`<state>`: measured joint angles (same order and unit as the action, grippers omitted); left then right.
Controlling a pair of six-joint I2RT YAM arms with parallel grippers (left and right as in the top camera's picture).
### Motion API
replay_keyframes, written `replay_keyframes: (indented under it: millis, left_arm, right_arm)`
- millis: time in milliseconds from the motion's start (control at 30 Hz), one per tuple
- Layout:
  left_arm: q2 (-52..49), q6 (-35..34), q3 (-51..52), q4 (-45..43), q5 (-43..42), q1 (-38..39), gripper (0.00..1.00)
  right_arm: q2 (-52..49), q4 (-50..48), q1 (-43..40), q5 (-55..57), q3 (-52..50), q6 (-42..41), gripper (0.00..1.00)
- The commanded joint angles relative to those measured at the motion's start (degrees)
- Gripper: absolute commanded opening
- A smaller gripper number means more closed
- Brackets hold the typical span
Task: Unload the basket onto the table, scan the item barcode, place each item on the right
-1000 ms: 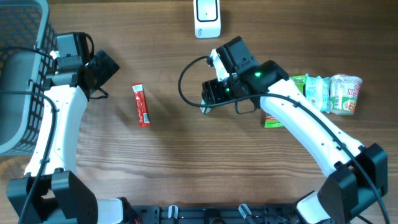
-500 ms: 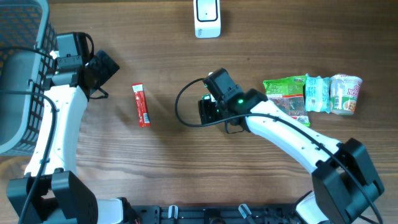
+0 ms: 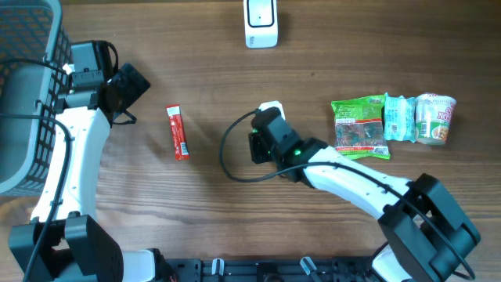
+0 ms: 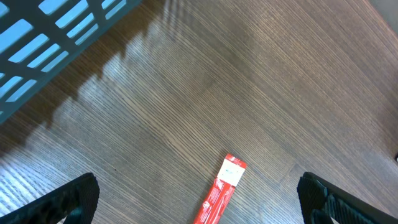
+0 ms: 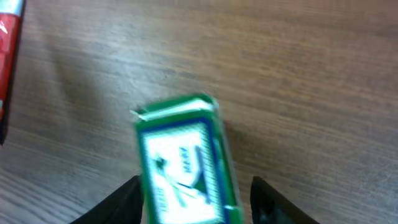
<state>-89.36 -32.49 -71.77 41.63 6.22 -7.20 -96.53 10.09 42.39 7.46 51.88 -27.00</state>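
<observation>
A small green-and-white box [image 5: 181, 155], blurred, sits between the fingers of my right gripper [image 5: 196, 186]. The left finger [image 5: 124, 202] lies against the box, while a narrow gap shows beside the right finger [image 5: 268, 199]. In the overhead view the right gripper [image 3: 257, 146] is low over the table's middle and covers the box. The white scanner [image 3: 261, 23] stands at the far edge. My left gripper [image 4: 199, 198] hangs wide open and holds nothing, above a red stick pack [image 4: 219, 194] that lies flat [image 3: 178, 132].
A grey plastic basket [image 3: 23, 94] fills the far left corner. At the right lie a green snack bag [image 3: 358, 129], a pale green pack [image 3: 398, 117] and a cup of noodles [image 3: 434, 117]. The red stick pack [image 5: 7, 50] lies just left of the right gripper.
My right arm has swung from near the scanner toward the front and slightly left, and has come down low. Its jaws have narrowed around the green box. The left arm has not moved.
</observation>
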Motion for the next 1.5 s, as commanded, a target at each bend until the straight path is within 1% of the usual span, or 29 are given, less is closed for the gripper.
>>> replay_keyframes:
  millis: [0, 67, 200, 333, 533, 600, 633, 700, 833, 933, 1100, 1200, 1333, 1467]
  left_arm:
    - [-0.02, -0.81, -0.66, 0.0, 0.94, -0.07, 1.0]
    - [-0.02, -0.81, -0.66, 0.0, 0.94, -0.07, 1.0]
    - [-0.02, -0.81, -0.66, 0.0, 0.94, -0.07, 1.0]
    - [-0.02, -0.81, -0.66, 0.0, 0.94, -0.07, 1.0]
    - [-0.02, -0.81, -0.66, 0.02, 0.94, -0.07, 1.0]
    - [-0.02, -0.81, -0.66, 0.02, 0.94, -0.07, 1.0]
    - [-0.02, -0.81, -0.66, 0.0, 0.94, -0.07, 1.0]
    - [-0.02, -0.81, -0.66, 0.0, 0.94, -0.07, 1.0]
    - [-0.02, -0.81, -0.66, 0.0, 0.94, -0.07, 1.0]
    - [-0.02, -0.81, -0.66, 0.0, 0.94, -0.07, 1.0]
    - [-0.02, -0.81, -0.66, 0.0, 0.94, -0.07, 1.0]
    - [-0.02, -0.81, -0.66, 0.0, 0.94, -0.07, 1.0]
    - [-0.02, -0.81, -0.66, 0.0, 0.94, -0.07, 1.0]
    - [-0.02, -0.81, -0.66, 0.0, 0.94, -0.07, 1.0]
  right_arm:
    - [0.22, -2.08, 0.42, 4.72, -0.83, 1.36, 0.5]
    - [0.02, -2.16, 0.42, 4.7, -0.94, 1.33, 0.46]
    - [-0.39, -2.08, 0.42, 4.52, -0.94, 0.87, 0.45]
    - [-0.46, -1.22, 0.42, 3.96, -0.96, 0.92, 0.47]
    - [-0.79, -1.09, 0.42, 2.54, -0.96, 0.85, 0.48]
    - [-0.94, -1.09, 0.42, 2.58, -0.96, 0.87, 0.45]
    - [-1.01, -1.09, 0.42, 2.58, -0.96, 0.87, 0.4]
    - [-1.03, -1.11, 0.42, 2.58, -0.96, 0.85, 0.34]
    - [-1.03, -1.09, 0.42, 2.54, -0.96, -0.2, 0.34]
    - [-1.09, -1.09, 0.42, 2.58, -0.96, -0.15, 0.31]
    - [-0.39, -2.03, 0.07, 2.56, 0.24, 1.79, 0.29]
    - [1.01, 2.69, -0.96, 1.95, 3.61, 2.78, 0.29]
    - [1.51, 11.76, -3.48, -3.93, 11.1, 7.58, 0.28]
    - [1.51, 22.77, -5.38, -8.07, 18.6, 8.96, 0.28]
